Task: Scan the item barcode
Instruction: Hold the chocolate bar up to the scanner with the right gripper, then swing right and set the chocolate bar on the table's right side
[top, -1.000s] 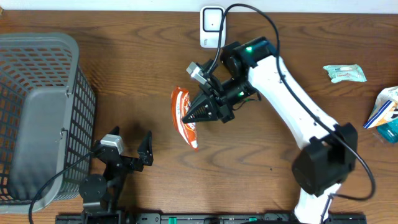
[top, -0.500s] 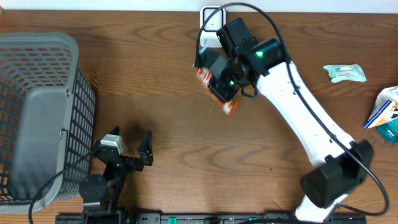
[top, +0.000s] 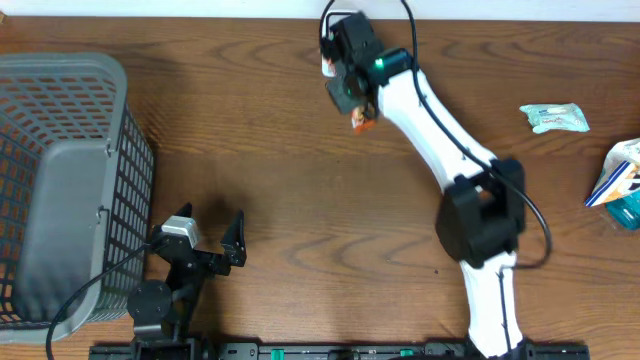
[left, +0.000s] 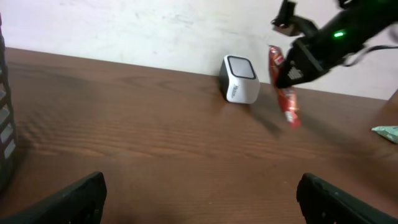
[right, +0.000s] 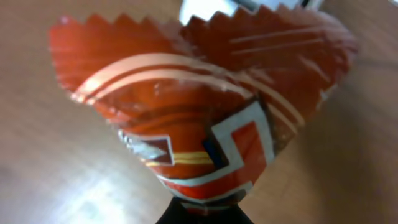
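My right end effector (top: 350, 100) is clenched on the red snack packet (top: 361, 122), with the arm stretched out to the far edge of the tabletop (top: 300, 220). On the overhead view the wrist covers most of the white scanner (left: 239, 87), and only a small orange corner of the packet shows below the fingers. The left wrist view is clearer. There the packet hangs off the tabletop just to the right of the scanner, with a narrow gap between the two. It is gripped near its middle and tilts so that its lower end swings away to the right. The scanner sits upright against the back wall, its grey window on the sloped top face. On the right wrist view the packet fills the frame: a serrated upper edge, red foil with pale stripes and a blocky white and dark blue emblem, all creased where the fingers pinch it. I cannot make out a barcode on the side I see.

My left end effector (top: 207, 240) is released, fingers spread wide, and holds nothing. It sits low at the near edge, beside the grey mesh basket (top: 60, 70) on the left. Well apart at the right edge lie a pale green sachet (top: 553, 117) and a blue and white pack (top: 620, 185).
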